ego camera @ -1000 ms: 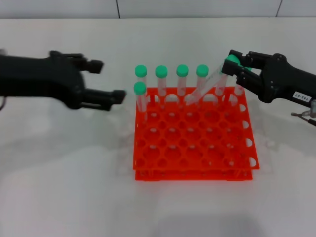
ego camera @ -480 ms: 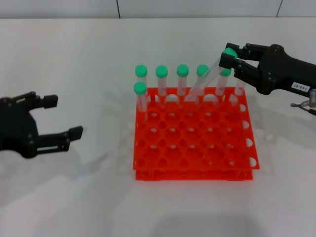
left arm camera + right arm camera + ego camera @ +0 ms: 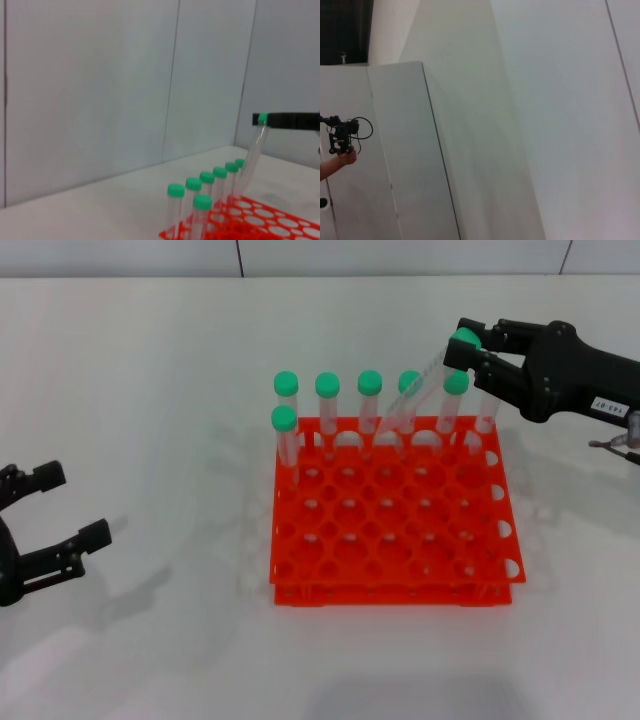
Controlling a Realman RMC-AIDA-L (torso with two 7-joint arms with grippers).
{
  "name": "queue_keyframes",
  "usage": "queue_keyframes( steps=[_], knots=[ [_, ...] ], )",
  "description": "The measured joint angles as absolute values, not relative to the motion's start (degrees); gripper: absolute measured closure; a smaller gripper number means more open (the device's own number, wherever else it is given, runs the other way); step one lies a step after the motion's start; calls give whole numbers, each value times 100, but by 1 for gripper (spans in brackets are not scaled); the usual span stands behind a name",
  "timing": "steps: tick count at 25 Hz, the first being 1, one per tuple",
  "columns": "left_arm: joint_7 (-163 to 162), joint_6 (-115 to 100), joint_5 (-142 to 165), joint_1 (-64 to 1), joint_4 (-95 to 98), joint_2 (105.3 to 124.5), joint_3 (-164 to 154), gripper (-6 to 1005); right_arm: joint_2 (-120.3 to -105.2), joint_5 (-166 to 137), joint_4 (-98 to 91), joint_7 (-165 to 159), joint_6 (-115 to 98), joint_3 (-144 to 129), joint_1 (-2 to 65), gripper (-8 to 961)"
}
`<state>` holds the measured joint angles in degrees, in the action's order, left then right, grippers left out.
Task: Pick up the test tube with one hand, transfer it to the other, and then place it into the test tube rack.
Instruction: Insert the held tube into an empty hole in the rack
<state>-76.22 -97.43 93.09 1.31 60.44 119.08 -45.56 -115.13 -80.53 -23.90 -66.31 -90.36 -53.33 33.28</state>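
A plain white tabletop point(image 3: 150, 370) is filling the head view under a pale wall. The right gripper point(image 3: 478, 358), black with a small white printed label on its wrist, is hanging over the far right corner of the square orange-red plastic rack point(image 3: 390, 530) and pinching the green cap of a slender clear plastic test tube point(image 3: 425, 385). The tube's long axis is slanting down and leftward from those fingers, its lower end reaching the rack's back row among the upright capped tubes point(image 3: 327, 400). The left gripper point(image 3: 45, 520), black too, is sitting well apart at the near left, fingers spread and holding nothing.

In the left wrist view the tube point(image 3: 254, 150) is leaning beneath the right gripper's dark fingers point(image 3: 285, 120), so I judge it needs tipping upright over a hole.

The right wrist view is showing pale wall panels and, at the left edge, a hand holding a small black device.
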Motion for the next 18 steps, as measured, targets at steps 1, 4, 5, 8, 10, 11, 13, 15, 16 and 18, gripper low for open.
queue_keyframes(
  steps=[1, 4, 5, 8, 10, 11, 13, 15, 16, 18],
  knots=[
    [-7632, -9804, 9439, 71, 5980, 11908, -4444, 109, -11513, -8054, -2437, -6675, -9026, -5340, 3327, 673],
    [-7760, -9832, 9771, -29, 5939, 11909, -4365, 109, -11513, -8064, -2574, -6775, -9013, -5387, 3310, 673],
    [-7857, -9821, 9900, -78, 5951, 11909, -4363, 109, -11513, -8065, -2642, -6798, -9015, -5420, 3302, 672],
    [-8153, -9791, 10305, -239, 5975, 11906, -4268, 110, -11513, -8069, -2878, -6899, -9012, -5580, 3274, 672],
    [-8297, -9795, 10543, -348, 5978, 11904, -4170, 110, -11513, -8074, -3065, -7019, -8995, -5739, 3254, 671],
    [-8394, -9809, 10689, -411, 5988, 11903, -4140, 110, -11513, -8078, -3155, -7069, -8982, -5821, 3250, 671],
    [-8503, -9811, 10792, -469, 6023, 11902, -4137, 110, -11513, -8121, -3375, -7202, -8931, -5981, 3244, 670],
    [-8605, -9811, 10905, -512, 6084, 11902, -4136, 110, -11517, -8228, -3559, -7324, -8880, -6057, 3244, 670],
    [-8623, -9812, 10929, -519, 6120, 11904, -4136, 110, -11520, -8301, -3653, -7394, -8852, -6079, 3250, 670],
    [-8634, -9818, 10953, -525, 6207, 11914, -4150, 110, -11527, -8382, -3748, -7481, -8820, -6111, 3286, 669]
  ],
)
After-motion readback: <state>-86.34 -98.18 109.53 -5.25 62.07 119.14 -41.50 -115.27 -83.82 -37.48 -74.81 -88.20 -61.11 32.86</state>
